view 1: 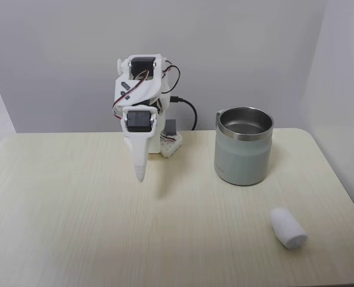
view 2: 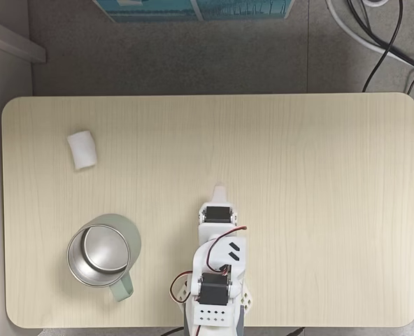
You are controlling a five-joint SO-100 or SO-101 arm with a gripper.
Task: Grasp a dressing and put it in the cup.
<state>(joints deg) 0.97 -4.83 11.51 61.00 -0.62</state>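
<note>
Dressing lies on its side on the table, near the cup and apart from it. Gripper hangs narrow and empty, far beyond the cup. The soft roll could roll away or squash when pinched.

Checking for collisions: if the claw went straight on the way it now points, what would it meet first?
The claw points down, so it would likely meet the bare table first; the mug and dressing lie well aside.
</note>
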